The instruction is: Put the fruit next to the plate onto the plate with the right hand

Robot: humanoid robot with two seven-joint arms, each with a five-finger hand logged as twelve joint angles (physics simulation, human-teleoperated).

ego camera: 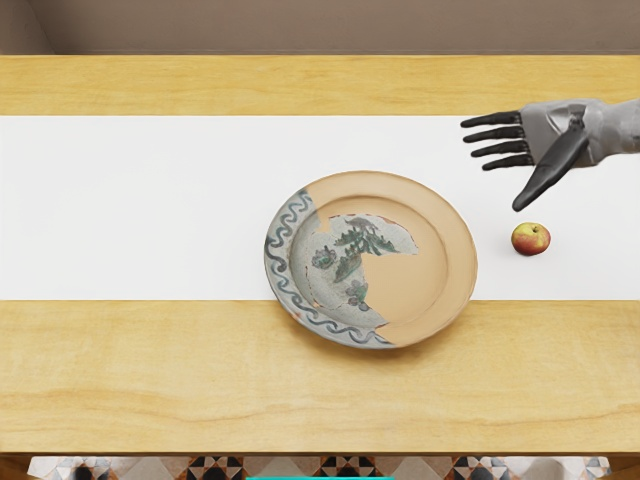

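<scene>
Where the plate lies: well to the left of the right hand (545, 140) and nearer the robot, the plate (440, 265) sits flat on the surface (150, 380), mostly on the white strip (150, 200) with its near rim over bare wood.
Plate face: blue-grey pattern on the side far from the hand, plain tan on the side toward it; nothing rests on it.
Fruit: a small red-and-yellow apple (531, 239) on the white strip, just beside the plate's right rim, with a clear gap between them.
Fruit from the hand: nearly straight toward the robot from the palm and a touch to its left, just past the thumb tip, not touching it.
Long axis: the apple is round, so no axis needs matching; which way its stem points cannot be made out.
Hand state: spread and holding nothing, the four fingers pointing left over the strip and the thumb slanting down toward the apple.
Hand height: cannot be judged from this view.
Nearer arm: the right arm, entering from the right edge; the left arm does not show.
Coming move, as a judgement: draw the hand toward the robot and down around the apple, then carry it left across the rim.
Progress: the apple is not yet grasped and not on the plate.
</scene>
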